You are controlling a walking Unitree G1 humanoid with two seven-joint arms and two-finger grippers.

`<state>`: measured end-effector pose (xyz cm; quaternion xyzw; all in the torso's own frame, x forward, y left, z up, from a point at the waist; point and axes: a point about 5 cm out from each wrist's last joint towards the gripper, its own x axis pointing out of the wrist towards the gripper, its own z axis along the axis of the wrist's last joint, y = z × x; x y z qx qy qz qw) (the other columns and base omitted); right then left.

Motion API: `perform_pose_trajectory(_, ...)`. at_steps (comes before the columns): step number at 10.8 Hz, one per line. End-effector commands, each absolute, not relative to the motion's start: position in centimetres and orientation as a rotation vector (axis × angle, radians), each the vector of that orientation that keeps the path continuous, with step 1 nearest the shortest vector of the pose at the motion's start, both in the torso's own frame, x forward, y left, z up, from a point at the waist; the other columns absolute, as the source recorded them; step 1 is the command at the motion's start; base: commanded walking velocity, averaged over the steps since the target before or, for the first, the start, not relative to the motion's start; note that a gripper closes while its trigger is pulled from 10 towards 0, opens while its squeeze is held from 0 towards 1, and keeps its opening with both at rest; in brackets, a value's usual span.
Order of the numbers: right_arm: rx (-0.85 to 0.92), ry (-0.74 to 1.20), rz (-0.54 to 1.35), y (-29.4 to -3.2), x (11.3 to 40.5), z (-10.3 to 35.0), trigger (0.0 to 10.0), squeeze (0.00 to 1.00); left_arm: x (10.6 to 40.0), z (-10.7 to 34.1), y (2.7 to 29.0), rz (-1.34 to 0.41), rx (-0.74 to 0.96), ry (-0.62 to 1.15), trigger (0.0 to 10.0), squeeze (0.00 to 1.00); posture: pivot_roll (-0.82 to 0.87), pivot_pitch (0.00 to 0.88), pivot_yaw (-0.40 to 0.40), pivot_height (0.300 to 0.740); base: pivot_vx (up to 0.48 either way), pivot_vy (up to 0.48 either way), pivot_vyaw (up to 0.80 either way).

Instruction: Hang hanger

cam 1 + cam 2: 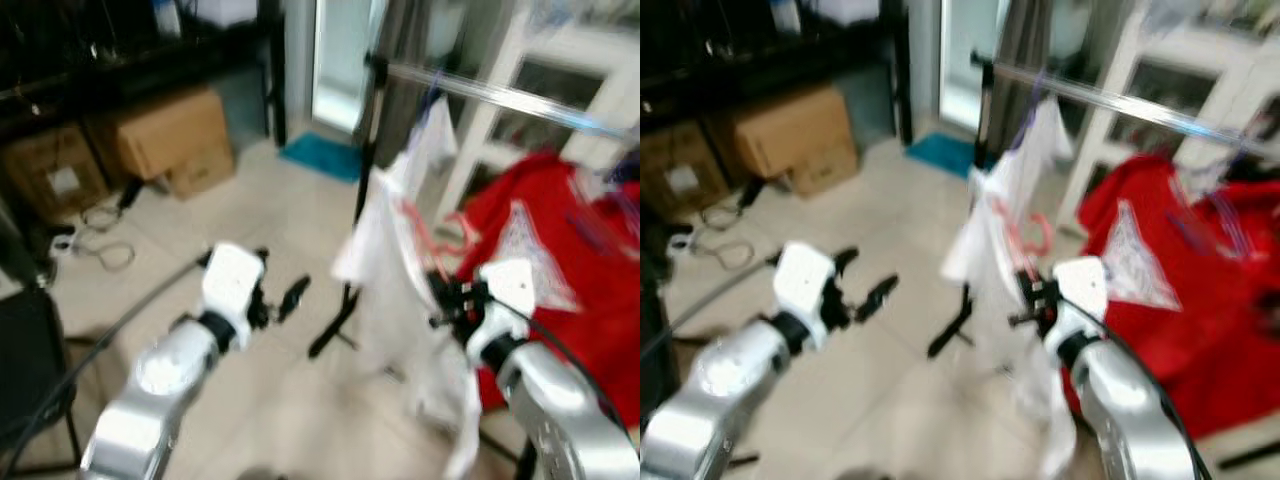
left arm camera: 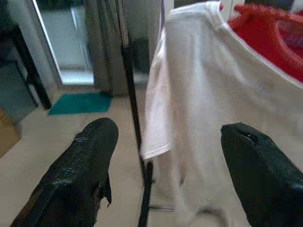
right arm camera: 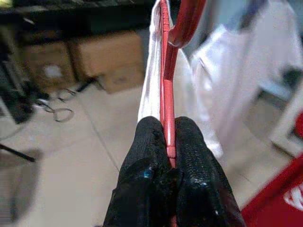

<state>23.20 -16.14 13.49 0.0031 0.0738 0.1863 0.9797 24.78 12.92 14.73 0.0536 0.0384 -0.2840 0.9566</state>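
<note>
A red plastic hanger [image 3: 165, 80] carries a white shirt [image 1: 400, 270], and my right gripper [image 3: 168, 139] is shut on one arm of the hanger, to the side of its hook [image 3: 187, 21]. In the head views the right gripper [image 1: 448, 300] holds the shirt low, below the metal rail [image 1: 500, 97] of a black clothes rack [image 1: 362, 190]. My left gripper [image 1: 280, 300] is open and empty, out over the floor left of the rack's foot; its two fingers [image 2: 80, 170] face the shirt [image 2: 213, 104].
A red garment [image 1: 570, 260] hangs on the rail to the right. Cardboard boxes [image 1: 170, 140] and cables [image 1: 100, 245] lie at the back left under a dark shelf. A teal mat [image 1: 320, 155] lies by the doorway. A dark chair [image 1: 30, 370] stands at the near left.
</note>
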Motion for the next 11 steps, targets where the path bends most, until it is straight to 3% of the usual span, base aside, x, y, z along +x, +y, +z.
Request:
perform_pose_trajectory(1,0.015,0.097,0.428,-15.8,23.3,14.4,10.0,0.00,25.0,15.4,12.6,-0.627,0.080,0.044,10.0,1.00,0.07,0.029,0.003,0.740,0.000,0.000,0.00)
perform_pose_trajectory(6,0.004,0.029,0.601,-15.4,23.9,15.4,10.0,0.00,29.9,17.4,10.5,-0.665,0.126,-0.020,10.0,1.00,0.07,0.022,0.005,0.740,0.000,0.000,0.00)
perform_pose_trajectory(11,-0.014,0.013,0.685,-14.7,23.8,15.6,10.0,0.00,31.0,17.4,7.4,-0.836,0.126,-0.047,10.0,1.00,0.05,0.007,0.005,0.740,0.000,0.000,0.00)
